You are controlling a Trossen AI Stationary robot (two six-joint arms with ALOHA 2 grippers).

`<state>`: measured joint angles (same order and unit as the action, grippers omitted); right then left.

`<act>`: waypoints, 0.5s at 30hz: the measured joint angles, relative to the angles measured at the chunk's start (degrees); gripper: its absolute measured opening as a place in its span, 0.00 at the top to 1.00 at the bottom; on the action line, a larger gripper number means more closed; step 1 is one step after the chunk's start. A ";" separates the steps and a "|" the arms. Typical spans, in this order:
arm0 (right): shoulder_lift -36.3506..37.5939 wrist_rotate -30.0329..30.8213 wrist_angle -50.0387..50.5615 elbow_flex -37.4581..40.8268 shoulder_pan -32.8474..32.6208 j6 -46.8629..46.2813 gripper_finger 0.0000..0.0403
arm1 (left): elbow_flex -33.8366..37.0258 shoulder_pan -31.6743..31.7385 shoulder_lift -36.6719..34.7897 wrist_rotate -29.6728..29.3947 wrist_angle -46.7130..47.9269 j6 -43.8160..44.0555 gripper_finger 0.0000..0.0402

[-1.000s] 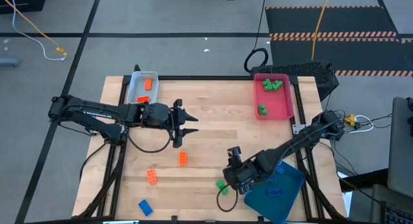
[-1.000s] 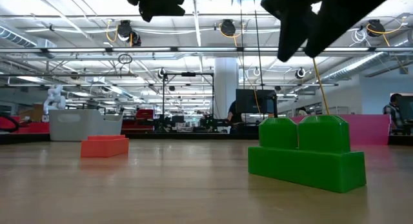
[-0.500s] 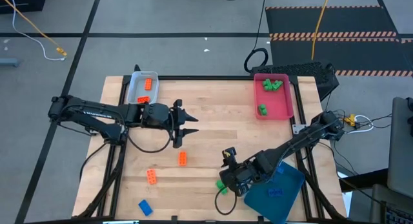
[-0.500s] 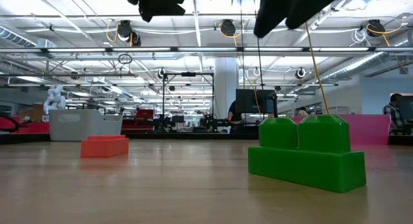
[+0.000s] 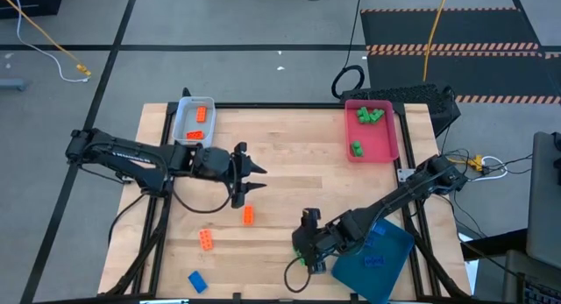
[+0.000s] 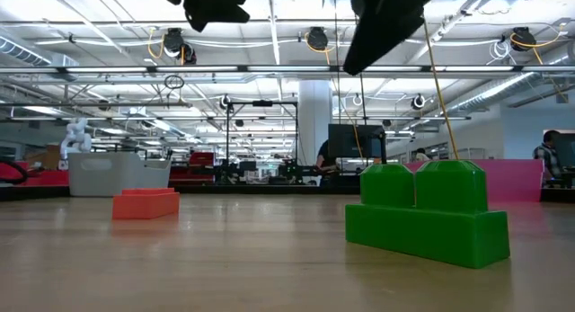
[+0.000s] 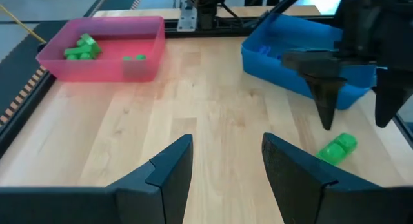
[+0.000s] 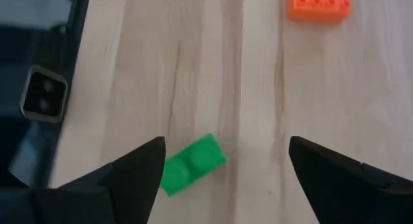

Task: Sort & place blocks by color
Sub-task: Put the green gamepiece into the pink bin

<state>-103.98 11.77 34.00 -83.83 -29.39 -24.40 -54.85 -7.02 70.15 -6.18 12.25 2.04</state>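
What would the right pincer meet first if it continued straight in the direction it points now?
Probably the green block. The right pincer is open and points down at the table, with the block lying between its fingers, nearer one of them. How far above it the pincer is stays unclear.

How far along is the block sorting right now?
Partly done: green blocks lie in the pink tray, orange ones in the grey tray. The open right claw hovers over a loose green block. Two orange blocks and a blue block remain on the table.
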 joint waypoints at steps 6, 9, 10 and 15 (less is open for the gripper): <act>-0.64 -2.97 -0.13 0.00 0.04 -17.56 0.22 | 0.00 -1.87 0.00 -0.04 0.09 0.68 0.54; -2.43 -7.05 0.31 0.04 0.03 -25.25 0.22 | 0.00 -2.58 0.00 -0.02 0.09 0.74 0.54; -3.50 -8.72 0.12 0.04 0.02 -27.43 0.22 | 0.00 -2.86 0.00 -0.02 0.09 0.97 0.54; -8.32 -17.06 1.79 0.11 0.35 -32.49 0.22 | 0.00 -3.79 0.00 -0.02 0.13 1.36 0.54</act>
<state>-112.30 -5.29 35.79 -83.72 -29.04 -56.89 -54.85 -10.81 70.15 -6.20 12.38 3.40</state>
